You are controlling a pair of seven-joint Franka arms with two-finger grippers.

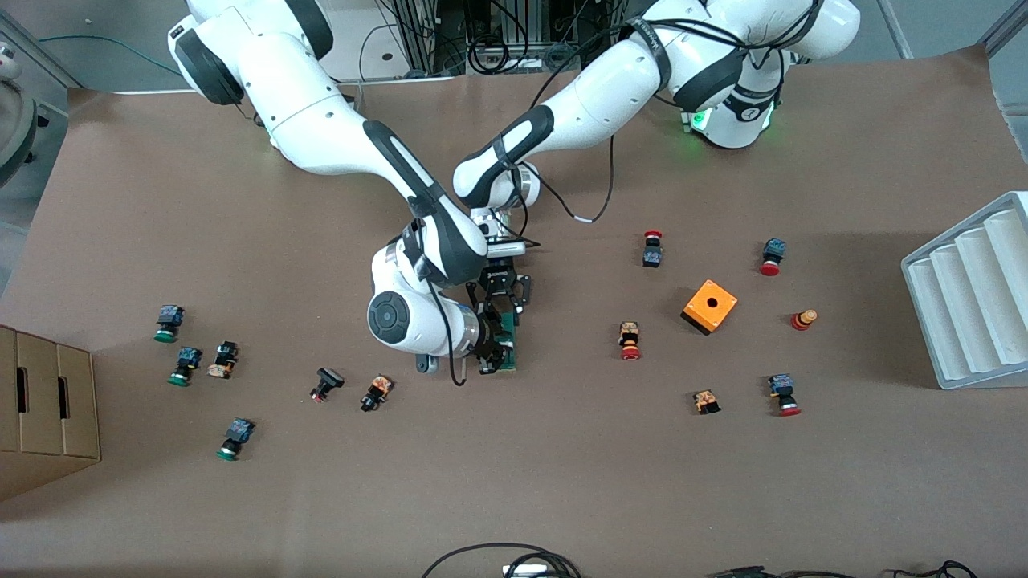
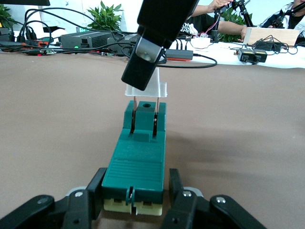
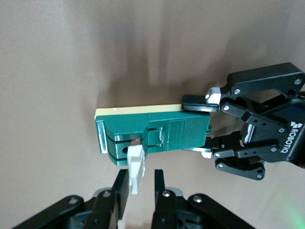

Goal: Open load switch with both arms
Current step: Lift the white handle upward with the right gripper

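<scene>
The left gripper clamps one load switch; the right is open around its white piece.

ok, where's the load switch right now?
Front view: the load switch lies mid-table, beneath both arms' wrists, clamped by the left gripper; the right gripper is open around its white piece.

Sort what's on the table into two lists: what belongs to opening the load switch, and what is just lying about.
In the job:
- load switch, on the table
- left gripper, shut on the load switch's end
- right gripper, open around its white sliding piece

Lying about:
- orange cube
- red-capped push-buttons
- green-capped push-buttons
- grey tray
- cardboard box
</scene>
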